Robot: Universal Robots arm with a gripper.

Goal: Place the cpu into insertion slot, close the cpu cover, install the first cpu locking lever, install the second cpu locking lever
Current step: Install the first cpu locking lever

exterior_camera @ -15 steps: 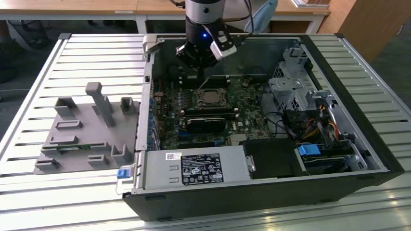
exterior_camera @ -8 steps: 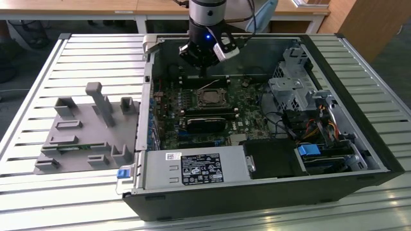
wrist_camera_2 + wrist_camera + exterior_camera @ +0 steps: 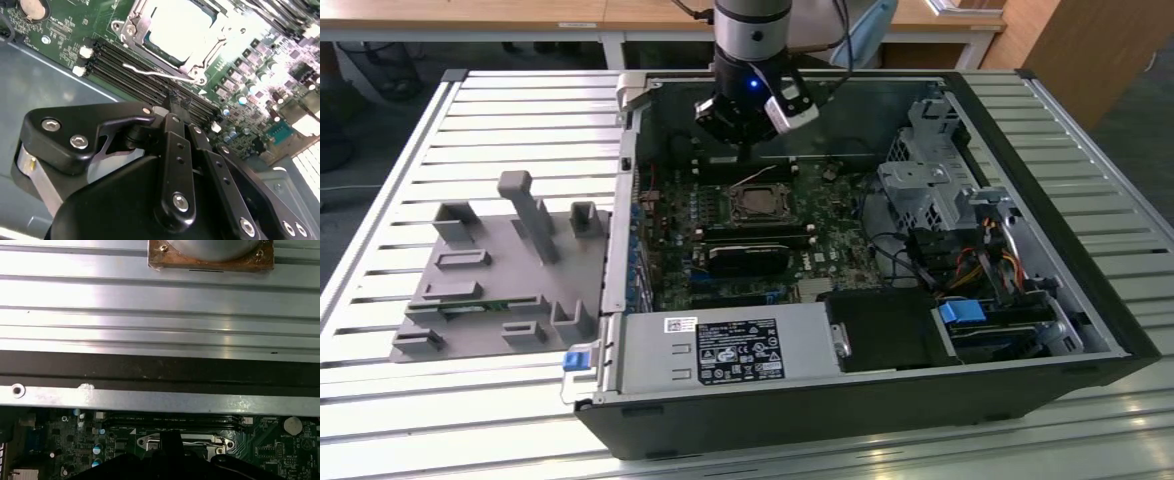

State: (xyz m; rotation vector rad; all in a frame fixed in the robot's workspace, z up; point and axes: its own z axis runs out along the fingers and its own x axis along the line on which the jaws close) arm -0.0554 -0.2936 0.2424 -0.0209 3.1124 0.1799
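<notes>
Slatted aluminium table (image 3: 494,110) underneath, wooden desks (image 3: 520,12) behind. Lying on its side on the slats, lid off: open computer case (image 3: 1074,230). Beside it, on the exterior view's left, grey moulded fixture (image 3: 480,290) with upright posts.

Inside the case, green motherboard (image 3: 841,250) flat on the floor. Black fan shroud (image 3: 747,258) just on the near side of the insertion slot (image 3: 758,203). Metal drive cage (image 3: 927,190) and bundled coloured cables (image 3: 981,265) toward the exterior view's right. Power supply (image 3: 654,360) along the near edge, carrying a white printed label (image 3: 736,352), print not legible, plus a blue tab (image 3: 576,360) at its corner.

Hanging over the far part of the board, just beyond the slot: gripper (image 3: 744,150), fingers (image 3: 172,145) pressed together at the tips, nothing seen pinched between them. In the second wrist view, tips above the long black memory slots (image 3: 130,67), close beside the socket; touching anything or not, cannot tell.

Seated in the slot: cpu (image 3: 180,30), silver top glaring under the light. Lying flat around it: cpu cover (image 3: 134,26), window framing the chip. Along the socket edge nearest the gripper, thin silver locking lever (image 3: 155,71), angled up off the board; unlatched. Round coin battery (image 3: 32,6) off toward the board's corner. In the first wrist view, case rim (image 3: 150,400) between the table slats and the board.
</notes>
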